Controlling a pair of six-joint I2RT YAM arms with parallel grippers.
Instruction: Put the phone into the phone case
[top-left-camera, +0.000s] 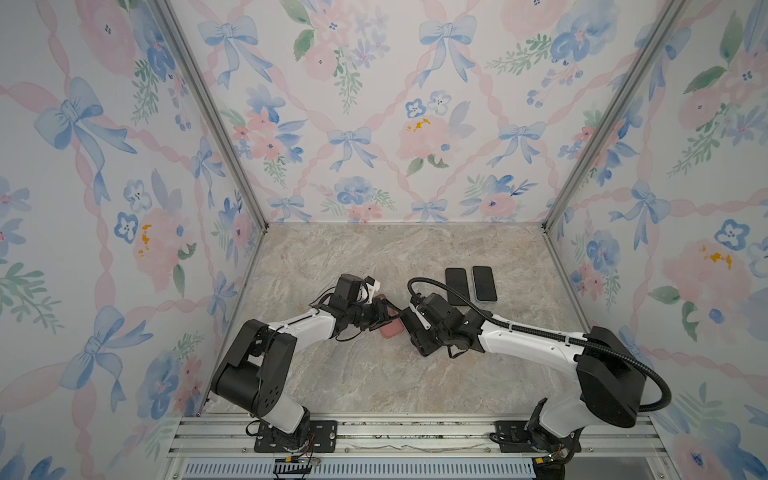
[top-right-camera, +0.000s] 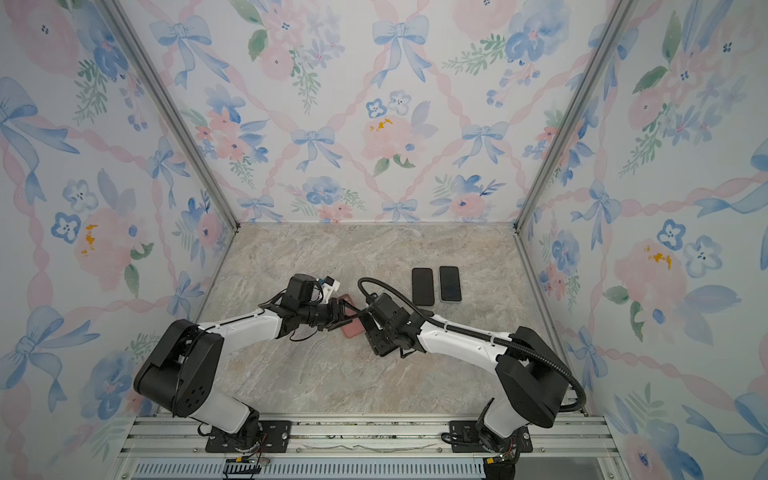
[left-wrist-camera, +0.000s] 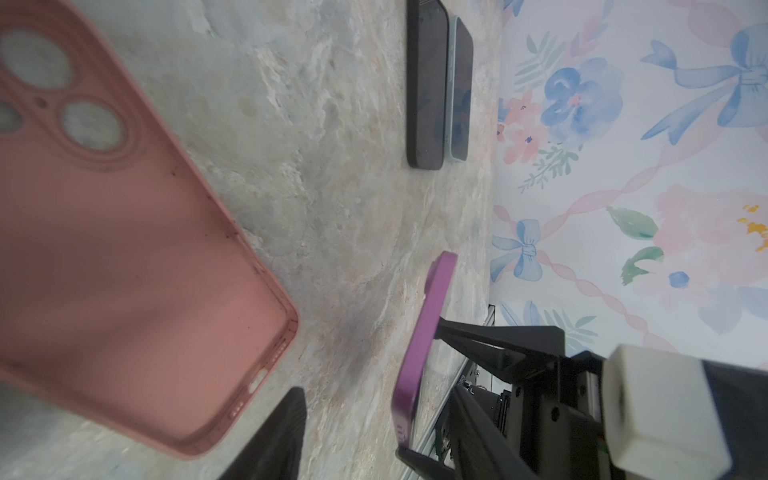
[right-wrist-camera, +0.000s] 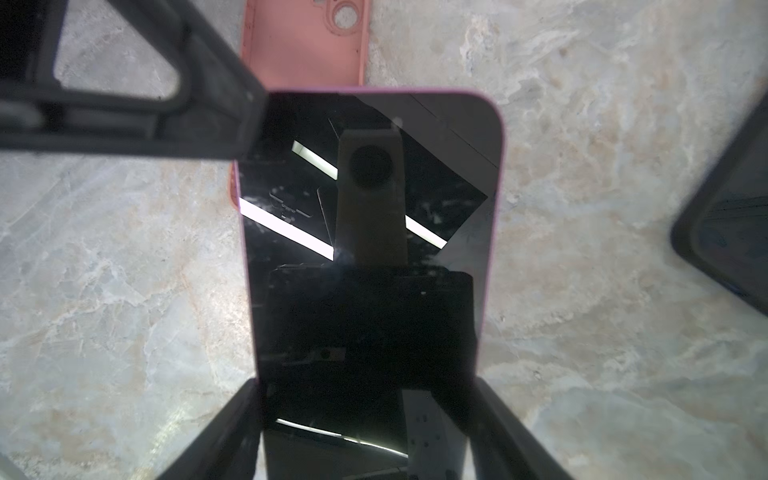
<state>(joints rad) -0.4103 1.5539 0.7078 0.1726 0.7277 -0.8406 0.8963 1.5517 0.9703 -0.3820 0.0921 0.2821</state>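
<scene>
Three walls (top-left-camera: 374, 124) papered with pale blue bows, pink ribbons and watercolour flowers enclose a beige, marble-patterned tabletop (top-left-camera: 353, 374). Bare aluminium posts (top-left-camera: 211, 112) run up the back corners, and a ribbed aluminium rail (top-left-camera: 415, 432) lines the front edge. The light is soft and even.

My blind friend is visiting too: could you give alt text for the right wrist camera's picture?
A purple-edged phone, dark screen facing the camera, is held between two black fingers over a marble table; a pink phone case lies empty just beyond it.
</scene>
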